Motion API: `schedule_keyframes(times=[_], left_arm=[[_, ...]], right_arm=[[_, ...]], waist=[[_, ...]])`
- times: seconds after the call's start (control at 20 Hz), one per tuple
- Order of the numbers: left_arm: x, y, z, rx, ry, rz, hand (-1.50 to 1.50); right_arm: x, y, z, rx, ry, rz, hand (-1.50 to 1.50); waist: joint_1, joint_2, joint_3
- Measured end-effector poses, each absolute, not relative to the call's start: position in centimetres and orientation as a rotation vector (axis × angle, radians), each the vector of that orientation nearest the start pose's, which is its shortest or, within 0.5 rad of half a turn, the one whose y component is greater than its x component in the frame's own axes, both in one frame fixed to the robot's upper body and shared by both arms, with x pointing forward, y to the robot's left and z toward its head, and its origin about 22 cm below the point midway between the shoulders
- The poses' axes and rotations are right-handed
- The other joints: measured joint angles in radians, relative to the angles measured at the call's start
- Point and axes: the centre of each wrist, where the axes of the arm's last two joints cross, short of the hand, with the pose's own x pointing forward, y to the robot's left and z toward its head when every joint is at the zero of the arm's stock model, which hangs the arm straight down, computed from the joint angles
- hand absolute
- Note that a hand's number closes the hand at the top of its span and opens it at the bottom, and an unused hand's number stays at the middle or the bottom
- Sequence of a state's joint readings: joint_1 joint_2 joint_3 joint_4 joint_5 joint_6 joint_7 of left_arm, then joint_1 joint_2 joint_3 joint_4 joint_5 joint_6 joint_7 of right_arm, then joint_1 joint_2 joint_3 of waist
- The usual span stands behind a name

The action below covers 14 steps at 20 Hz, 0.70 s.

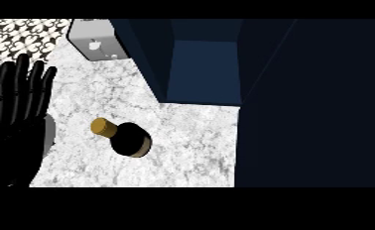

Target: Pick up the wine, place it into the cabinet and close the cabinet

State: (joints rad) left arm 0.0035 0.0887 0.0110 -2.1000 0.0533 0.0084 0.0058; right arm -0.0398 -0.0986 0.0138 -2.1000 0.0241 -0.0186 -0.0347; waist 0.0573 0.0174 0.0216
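The wine (126,137) stands alone on the pale marbled surface (192,140), seen almost straight down its neck, so its long axis runs upward toward the viewer with only a slight lean — the gold cap (102,126) sits up and to the left of the dark body. Nothing touches it. The only hand in sight is the left hand (23,100), up at the left edge of the view with its fingers straight and spread, pointing away from the robot, holding nothing; it looks at rest rather than reaching. From that hand the bottle lies to the right and a little nearer the robot, with a clear strip of bare surface between them. The right hand does not show at all, so I cannot say how it is placed. Of the two, then, the left is the nearer one as far as can be seen. The cabinet (207,70) stands open beyond the bottle, up and to the right of it, its blue inside visible between dark walls, with a broad dark panel — likely its door (307,105) — filling the right side. A grey boxy appliance (97,40) sits at the far left corner. My guess is that the pick has not begun.
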Motion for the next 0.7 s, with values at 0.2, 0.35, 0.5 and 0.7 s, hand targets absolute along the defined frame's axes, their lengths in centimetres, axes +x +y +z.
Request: schedule_keyframes(times=[0.2, 0.35, 0.5, 0.7], left_arm=[[20.5, 24.2, 12.6, -0.051, -2.103, -0.119, -1.5], [20.6, 24.0, 12.5, -0.191, -2.083, -0.2, -1.5], [20.1, 23.8, 12.6, -0.339, -1.991, -0.212, -1.5], [19.0, 23.9, 14.4, -0.443, -1.922, -0.221, -1.5]], right_arm=[[20.5, -23.3, 12.9, -0.056, -2.14, 0.11, -1.5], [19.5, -23.0, 12.4, -0.01, -2.088, 0.105, -1.5], [17.9, -22.5, 12.4, 0.115, -2.015, 0.114, -1.5], [15.3, -22.0, 14.6, 0.183, -1.978, 0.117, -1.5]], waist=[[-0.038, -0.012, -0.014], [-0.055, -0.016, -0.018], [-0.063, -0.02, -0.02], [-0.062, -0.021, -0.021]])
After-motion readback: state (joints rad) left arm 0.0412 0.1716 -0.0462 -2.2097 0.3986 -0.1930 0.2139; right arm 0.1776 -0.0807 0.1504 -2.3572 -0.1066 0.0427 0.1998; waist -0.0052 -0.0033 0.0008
